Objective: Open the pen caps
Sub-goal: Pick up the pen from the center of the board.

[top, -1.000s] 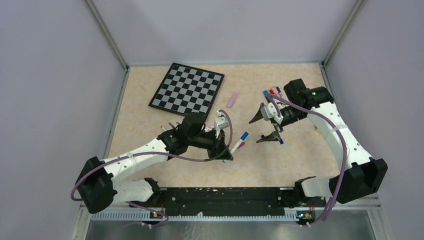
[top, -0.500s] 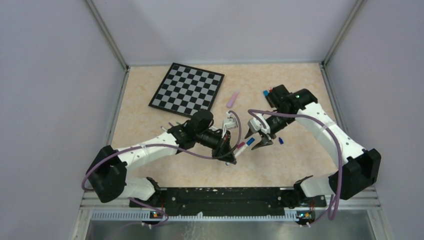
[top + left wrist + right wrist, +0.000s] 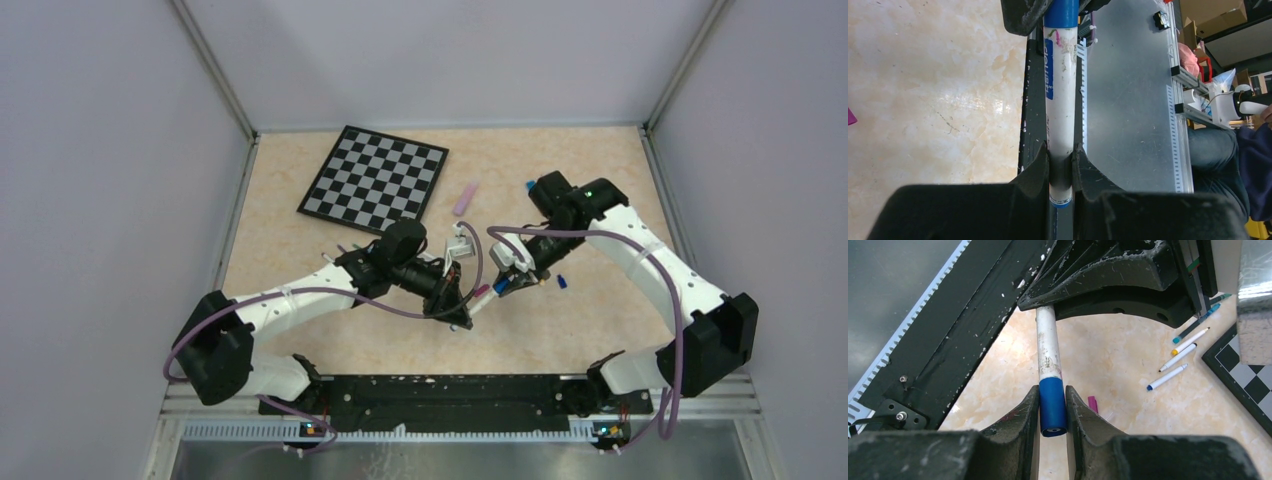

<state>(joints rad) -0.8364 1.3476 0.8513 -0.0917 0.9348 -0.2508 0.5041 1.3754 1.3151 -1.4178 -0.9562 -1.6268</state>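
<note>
A white pen (image 3: 1060, 110) with blue lettering is held off the table between the two arms. My left gripper (image 3: 1061, 155) is shut on the pen's rear end, close to its blue end ring. The pen's blue cap (image 3: 1052, 405) sits on the other end, and my right gripper (image 3: 1052, 395) is shut on it, one finger on each side. In the top view the left gripper (image 3: 462, 302) and right gripper (image 3: 508, 283) face each other near the table's middle, with the pen (image 3: 485, 292) bridging them.
A chessboard (image 3: 375, 178) lies at the back left, with a pink piece (image 3: 465, 198) beside it. A small blue cap (image 3: 562, 282) lies right of the right gripper. A magenta cap (image 3: 1092, 403) rests under the pen. Several loose pens (image 3: 1178, 355) lie near the chessboard corner.
The right gripper has moved a little toward the front and down to the pen's tip and shut on the blue cap. The left arm shifted slightly right early on, still holding the pen.
</note>
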